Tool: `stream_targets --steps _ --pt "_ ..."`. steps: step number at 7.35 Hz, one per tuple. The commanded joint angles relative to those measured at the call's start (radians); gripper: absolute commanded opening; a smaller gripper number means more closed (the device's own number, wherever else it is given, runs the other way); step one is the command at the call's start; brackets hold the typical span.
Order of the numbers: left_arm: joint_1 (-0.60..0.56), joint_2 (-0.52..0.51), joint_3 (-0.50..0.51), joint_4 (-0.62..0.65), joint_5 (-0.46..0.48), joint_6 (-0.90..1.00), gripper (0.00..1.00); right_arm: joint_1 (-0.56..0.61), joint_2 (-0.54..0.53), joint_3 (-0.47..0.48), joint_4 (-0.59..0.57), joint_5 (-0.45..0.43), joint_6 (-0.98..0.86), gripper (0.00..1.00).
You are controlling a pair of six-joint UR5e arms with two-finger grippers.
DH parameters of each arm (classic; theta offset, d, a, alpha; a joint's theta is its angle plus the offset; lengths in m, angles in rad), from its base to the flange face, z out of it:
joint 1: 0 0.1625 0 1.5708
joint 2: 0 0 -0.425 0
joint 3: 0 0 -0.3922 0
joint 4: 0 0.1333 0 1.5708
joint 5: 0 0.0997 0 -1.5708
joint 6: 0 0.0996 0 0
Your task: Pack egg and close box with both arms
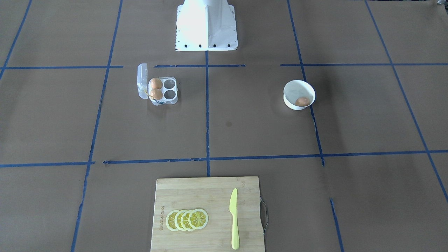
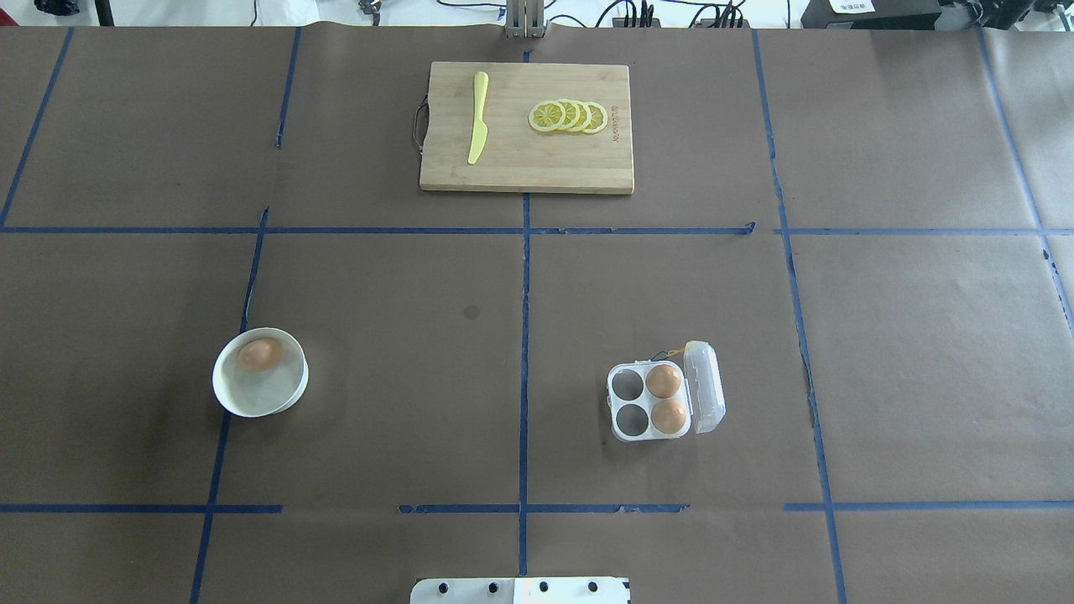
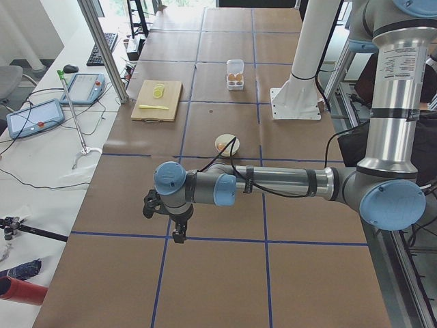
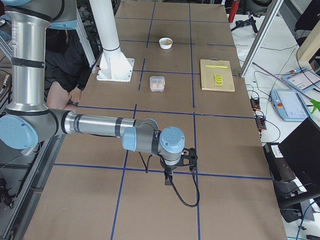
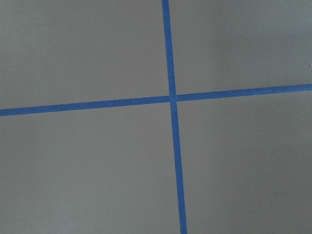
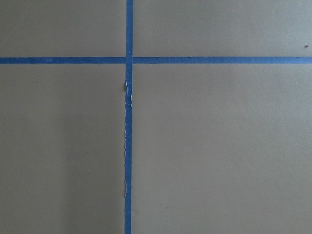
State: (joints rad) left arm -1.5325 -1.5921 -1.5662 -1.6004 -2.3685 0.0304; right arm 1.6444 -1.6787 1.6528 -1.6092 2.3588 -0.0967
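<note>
One orange-brown egg (image 2: 259, 354) lies in a round white bowl (image 2: 220, 387) on the robot's left half of the table. The clear four-cell box (image 2: 612, 411) stands on the right half with its lid (image 2: 703, 387) open. It holds two eggs (image 2: 664, 381) in the cells by the hinge, and the other two cells are empty. My left gripper (image 3: 179, 238) shows only in the exterior left view, pointing down over the table's end, far from the bowl. My right gripper (image 4: 168, 176) shows only in the exterior right view, likewise far from the box. I cannot tell whether either is open or shut.
A wooden cutting board (image 2: 587, 168) with lemon slices (image 2: 569, 117) and a yellow knife (image 2: 477, 117) lies at the far middle. The white pedestal base (image 1: 206, 26) stands at the near middle. Blue tape lines cross the brown table cover.
</note>
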Motion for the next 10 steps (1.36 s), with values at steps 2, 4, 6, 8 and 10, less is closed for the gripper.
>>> stream_targets --steps 2,4,6,8,10 --pt "0.002 -0.017 -0.024 -0.004 -0.008 -0.004 1.00 0.000 0.008 0.007 0.002 0.011 0.000 1.00" --pt "0.002 -0.049 -0.055 -0.138 -0.008 -0.006 1.00 -0.002 0.014 0.024 0.002 0.037 0.000 1.00" --pt "0.018 -0.121 -0.043 -0.316 0.000 -0.009 1.00 -0.006 0.034 0.091 0.000 0.040 0.000 1.00" --pt "0.058 -0.167 -0.061 -0.311 -0.005 -0.010 1.00 -0.006 0.056 0.061 0.000 0.071 0.020 1.00" --pt "0.199 -0.198 -0.081 -0.320 -0.008 -0.314 1.00 -0.008 0.057 0.062 0.000 0.085 0.020 1.00"
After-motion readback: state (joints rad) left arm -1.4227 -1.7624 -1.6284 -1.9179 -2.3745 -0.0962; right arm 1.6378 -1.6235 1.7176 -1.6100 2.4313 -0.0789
